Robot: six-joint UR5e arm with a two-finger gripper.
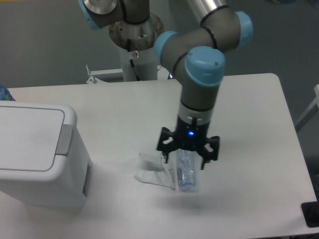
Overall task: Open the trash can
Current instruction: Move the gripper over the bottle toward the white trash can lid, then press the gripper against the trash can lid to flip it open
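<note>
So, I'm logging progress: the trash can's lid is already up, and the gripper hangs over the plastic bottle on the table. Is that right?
Not quite. In the camera view the trash can has its flat lid down and closed, not up. The rest holds: the gripper hangs over the plastic bottle lying on the table.

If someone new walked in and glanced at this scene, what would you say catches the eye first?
Most likely the grey arm with its light blue joint caps, its gripper hanging with jaws spread high above a clear plastic bottle lying mid-table. Next, the trash can at the left edge, big and white, its flat lid down. A crumpled clear wrapper lies beside the bottle.
</note>
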